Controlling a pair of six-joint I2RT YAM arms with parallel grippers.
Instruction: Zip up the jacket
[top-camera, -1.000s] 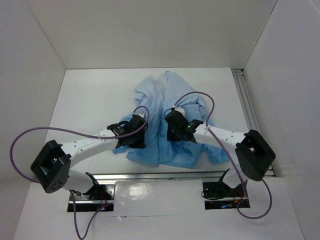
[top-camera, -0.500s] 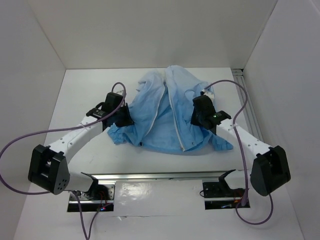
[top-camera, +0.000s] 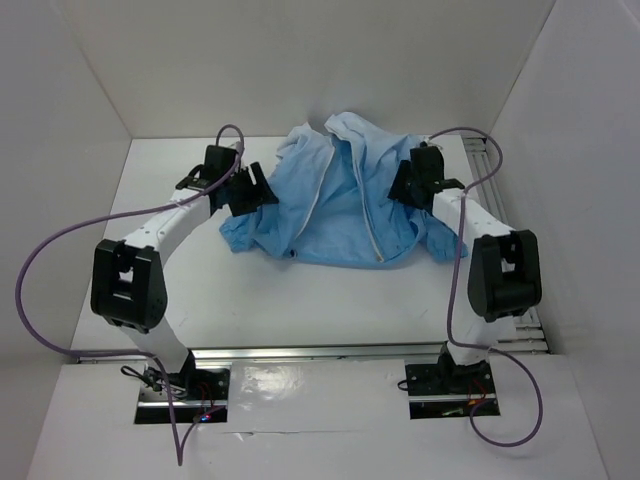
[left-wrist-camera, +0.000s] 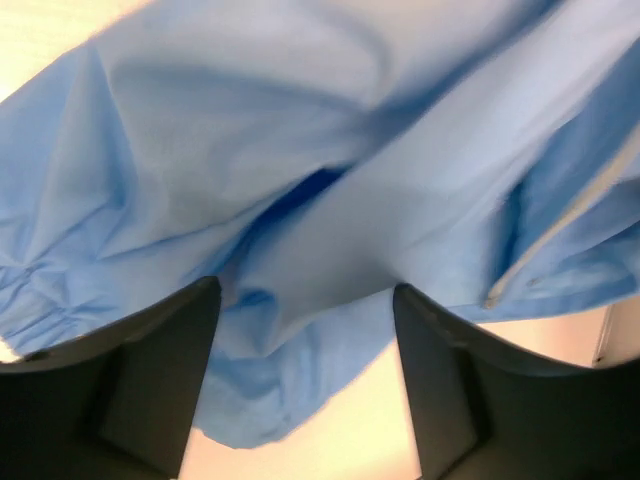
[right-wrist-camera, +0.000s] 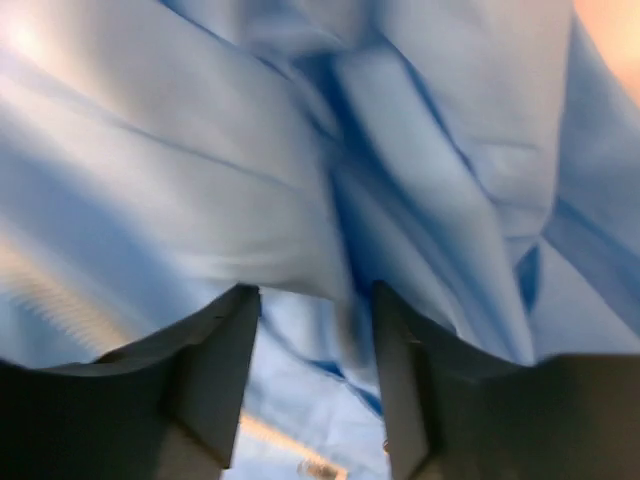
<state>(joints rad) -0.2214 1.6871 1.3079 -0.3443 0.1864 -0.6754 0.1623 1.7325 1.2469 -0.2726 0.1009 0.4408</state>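
Both arms have swung outward, spreading the jacket (top-camera: 340, 215) across the tabletop (top-camera: 300, 300). The left tool (top-camera: 250, 190) and right tool (top-camera: 403, 185) are opening, holding no fabric, and the zipper strip (top-camera: 372, 228) lies exposed but unjoined.

Jacket (top-camera: 340, 215) spans between my left gripper (top-camera: 260, 192) and right gripper (top-camera: 399, 186); table (top-camera: 300, 300) nearside is free, back wall (top-camera: 300, 70) close behind.

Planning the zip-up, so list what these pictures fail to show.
1. Zipper slider: too small to find on the zipper strip in the top view.
2. Fabric behind the left gripper: in the left wrist view, the fingers cover it.
3. Fabric behind the right gripper: the right wrist view is blurred, with the fingers in front.
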